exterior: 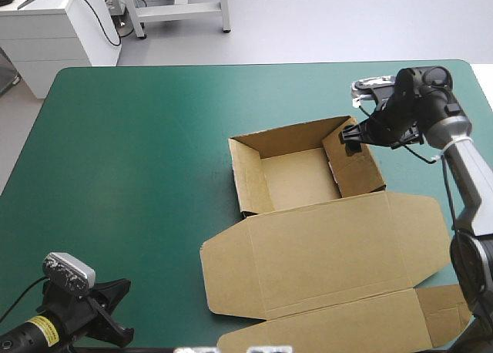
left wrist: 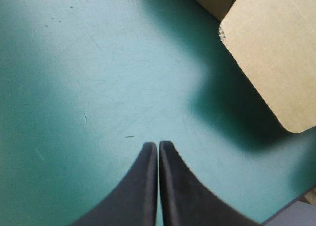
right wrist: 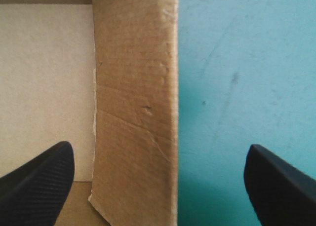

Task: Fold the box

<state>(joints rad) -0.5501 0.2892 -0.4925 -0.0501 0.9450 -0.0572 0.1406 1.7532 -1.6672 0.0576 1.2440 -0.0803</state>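
Observation:
The brown box (exterior: pixel 308 176) stands as an open tray right of the table's middle. Its lid (exterior: pixel 331 253) lies flat toward the near edge, with side flaps spread. My right gripper (exterior: pixel 353 137) is open and straddles the tray's right wall (right wrist: pixel 138 102) near the far corner. One finger (right wrist: pixel 39 176) is over the tray floor, the other (right wrist: pixel 281 181) over the teal-green cover outside. My left gripper (left wrist: pixel 158 146) is shut with nothing in it, low over the cover at the near left corner (exterior: pixel 115 314). A rounded lid flap (left wrist: pixel 276 53) lies ahead of it.
The teal-green cover (exterior: pixel 131 160) lies bare across the left half of the table. The table's near edge (left wrist: pixel 296 206) runs close beside my left gripper. A white cabinet (exterior: pixel 54 29) stands beyond the far left corner.

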